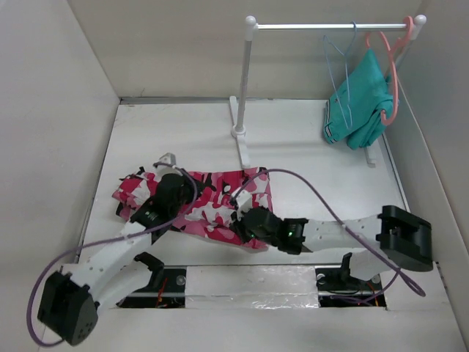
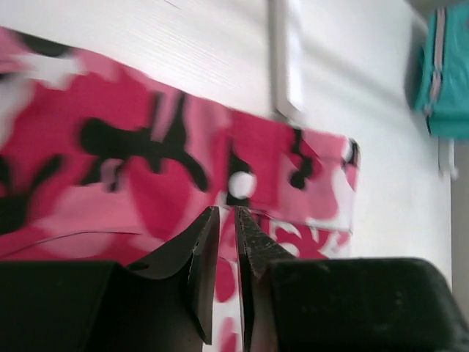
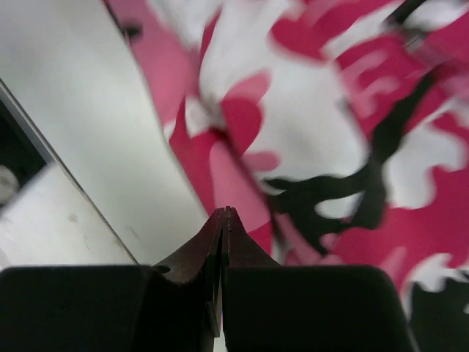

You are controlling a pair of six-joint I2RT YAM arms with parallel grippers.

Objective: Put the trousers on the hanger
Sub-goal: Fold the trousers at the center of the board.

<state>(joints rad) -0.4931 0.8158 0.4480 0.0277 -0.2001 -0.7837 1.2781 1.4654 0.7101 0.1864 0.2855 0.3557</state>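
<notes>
Both left gripper and right gripper are above the trousers on the table. Right jaws are closed; left jaws are almost closed, with a thin slit. The hanger hangs far right.

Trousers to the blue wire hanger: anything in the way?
Partly. The rack's left post and its foot stand just past the trousers, roughly on the line to the hanger on the rail. The teal garment hangs close beside the hanger, on its right in the top view.
</notes>
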